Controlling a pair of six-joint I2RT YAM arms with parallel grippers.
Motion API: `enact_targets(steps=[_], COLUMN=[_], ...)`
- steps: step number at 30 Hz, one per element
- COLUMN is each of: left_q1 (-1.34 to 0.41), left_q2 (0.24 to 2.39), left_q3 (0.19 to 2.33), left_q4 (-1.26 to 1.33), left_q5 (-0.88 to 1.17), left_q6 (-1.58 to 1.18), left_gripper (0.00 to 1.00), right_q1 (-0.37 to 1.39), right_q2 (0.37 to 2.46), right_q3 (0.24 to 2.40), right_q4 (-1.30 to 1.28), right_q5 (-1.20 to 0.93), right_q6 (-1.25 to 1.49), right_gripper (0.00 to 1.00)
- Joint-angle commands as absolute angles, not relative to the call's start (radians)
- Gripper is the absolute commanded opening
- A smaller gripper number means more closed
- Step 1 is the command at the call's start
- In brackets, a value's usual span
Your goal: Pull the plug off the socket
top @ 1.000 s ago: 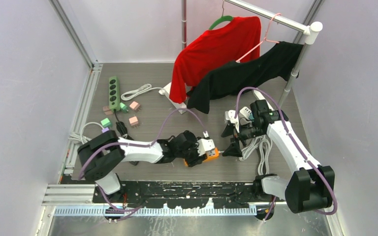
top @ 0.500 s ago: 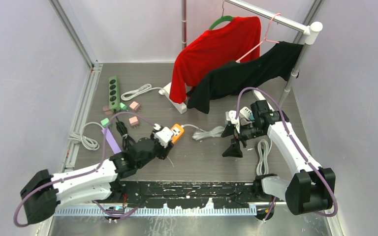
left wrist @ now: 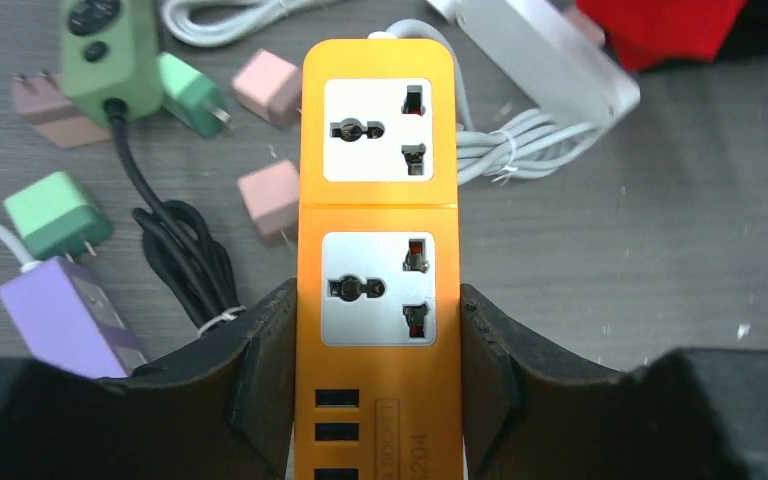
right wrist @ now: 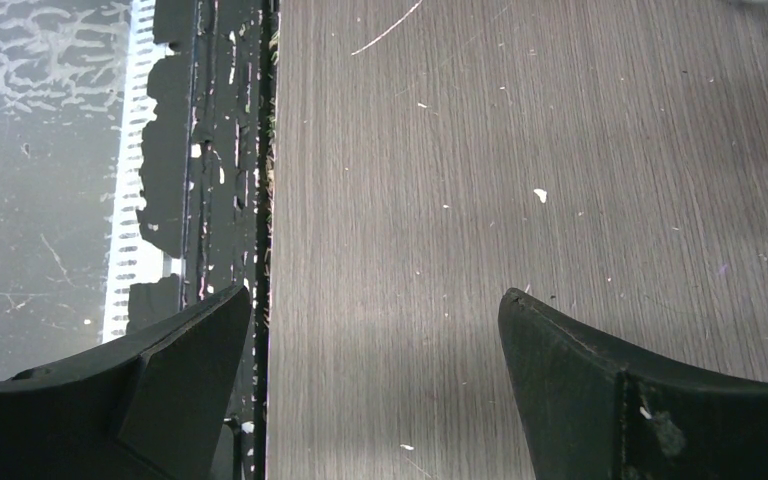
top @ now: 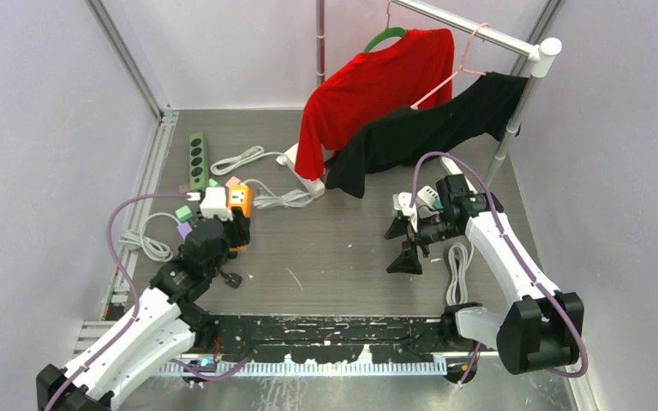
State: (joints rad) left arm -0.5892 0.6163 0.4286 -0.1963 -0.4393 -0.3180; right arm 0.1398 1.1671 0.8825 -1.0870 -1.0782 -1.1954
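Left claw (left wrist: 378, 340) clamped, arm extended forward-left; right claw (right wrist: 372, 300) spread wide.

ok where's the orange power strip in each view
top external: orange power strip sits left of centre.
left wrist: centre frame, gripped by the left claw.
right wrist: not in it.
shared landmark: green power strip, up-left of it in both.

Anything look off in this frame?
Yes: the orange power strip clamped in the left gripper has both visible sockets empty, so there is no plug to pull. Loose plug adapters lie scattered beside the green power strip. The right gripper hangs open over the table.
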Motion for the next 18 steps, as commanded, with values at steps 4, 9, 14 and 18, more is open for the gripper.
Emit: enact_targets(steps=[4,9,14,18], left_q1=[-0.376,-0.16,-0.124,-0.094], left_q2=[0.71,0.879,0.951,1.051], left_q3=[0.598,0.681,0.777,0.914], left_q4=[-0.051,0.004,0.062,0.035], left_q5=[-0.378,-0.199,-0.283,-0.286], left_q6=[-0.478,-0.653,-0.657,-0.646], left_gripper=[0.0,0.0,0.0,0.0], right_q1=[0.136,0.136,0.136,0.137], right_q2=[1.145,1.141,1.146,1.149], right_q3=[0.894,0.891,0.89,0.89], right_q4=[-1.095,-1.094,-1.094,-1.094], right_q5=[-1.116,-1.116,-1.116,-1.117], right_q6=[-1.208,-1.209,-1.212,-1.213], right_gripper=[0.99,1.0,0.99,1.0])
